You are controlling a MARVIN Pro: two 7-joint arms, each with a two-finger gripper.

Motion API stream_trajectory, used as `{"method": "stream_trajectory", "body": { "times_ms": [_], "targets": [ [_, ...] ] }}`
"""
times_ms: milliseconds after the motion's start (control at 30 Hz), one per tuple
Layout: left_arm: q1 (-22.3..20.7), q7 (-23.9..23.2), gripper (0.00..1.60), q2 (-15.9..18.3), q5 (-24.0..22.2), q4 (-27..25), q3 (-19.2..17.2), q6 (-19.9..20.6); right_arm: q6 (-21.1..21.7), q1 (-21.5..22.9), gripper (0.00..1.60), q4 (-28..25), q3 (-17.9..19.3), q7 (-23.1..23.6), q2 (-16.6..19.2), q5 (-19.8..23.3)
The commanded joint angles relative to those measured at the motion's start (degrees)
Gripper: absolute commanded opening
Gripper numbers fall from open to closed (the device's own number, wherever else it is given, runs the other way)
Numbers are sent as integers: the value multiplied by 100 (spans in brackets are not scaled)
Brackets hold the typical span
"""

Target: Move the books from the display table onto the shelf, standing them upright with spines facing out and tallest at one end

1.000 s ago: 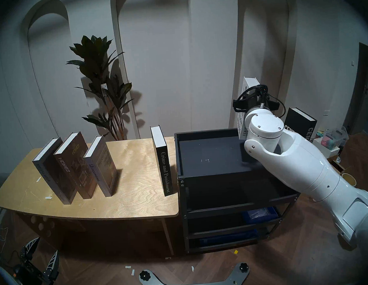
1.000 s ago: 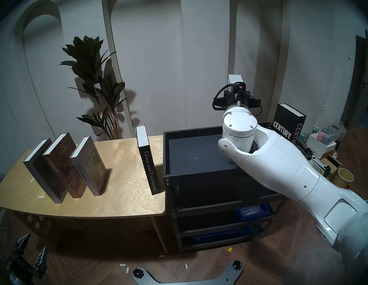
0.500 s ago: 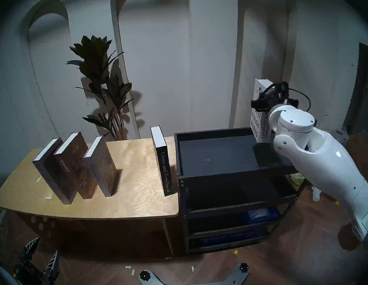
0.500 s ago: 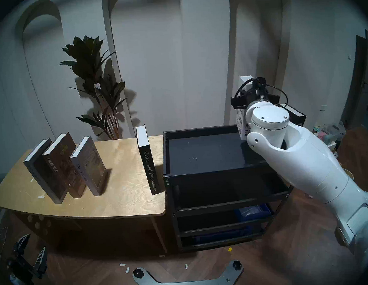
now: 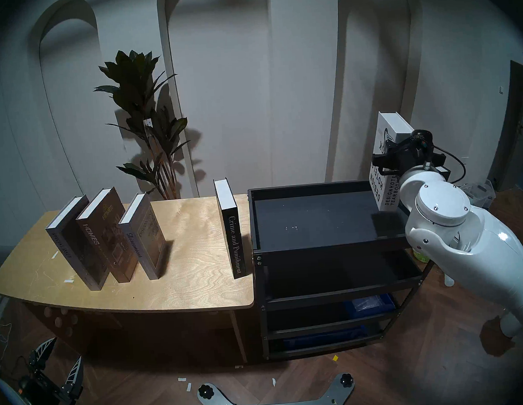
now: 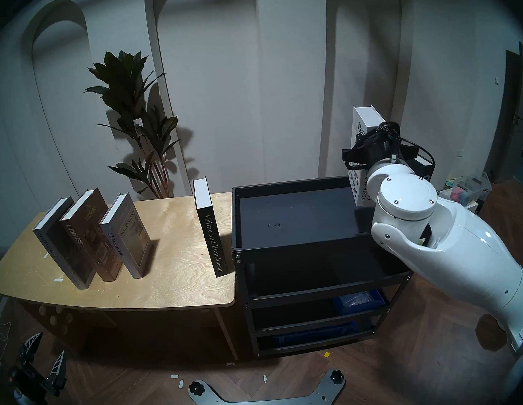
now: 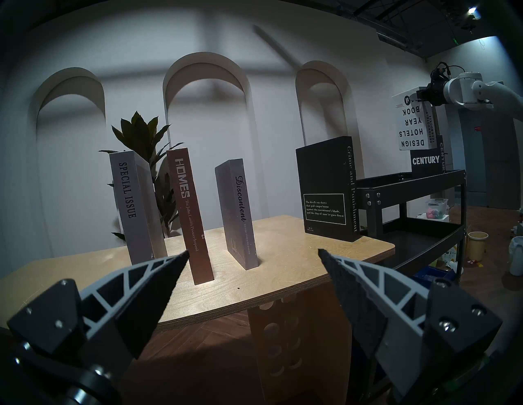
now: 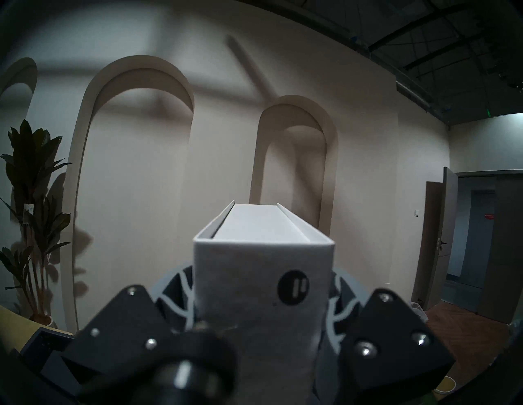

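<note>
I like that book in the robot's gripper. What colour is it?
White with black letters: the Design Hotels Yearbook, clearest in the left wrist view.

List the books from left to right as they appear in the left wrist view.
Special Issue → Homes → Discontent → Crime and Punishment → Design Hotels Yearbook, held up in the right claw. Century overlaps beneath the Yearbook, so its place is unclear.
</note>
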Motion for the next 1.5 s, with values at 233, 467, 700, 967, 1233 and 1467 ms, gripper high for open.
{"method": "stream_trajectory", "body": {
  "times_ms": [233,467,700,967,1233,1467],
  "targets": [
    [75,-189,160,83,-112,-45,14,-50,-1005,-760,0,-3,405,377,499,623],
    [89,-106,160,95,-95,-53,36,-63,-710,-345,0,497,667,1056,560,1411],
    [107,-100,160,112,-106,-55,50,-80,-173,-57,0,841,914,1755,912,2246],
    [130,-160,160,144,-166,-43,66,-110,223,-156,0,997,1128,2515,1420,2881],
    [146,-47,160,157,-144,-55,93,-124,-503,-409,0,807,1131,2341,1599,1771],
    [152,8,160,166,-135,-55,111,-135,-1101,-1027,0,184,863,1898,1497,1204]
  ]
}}
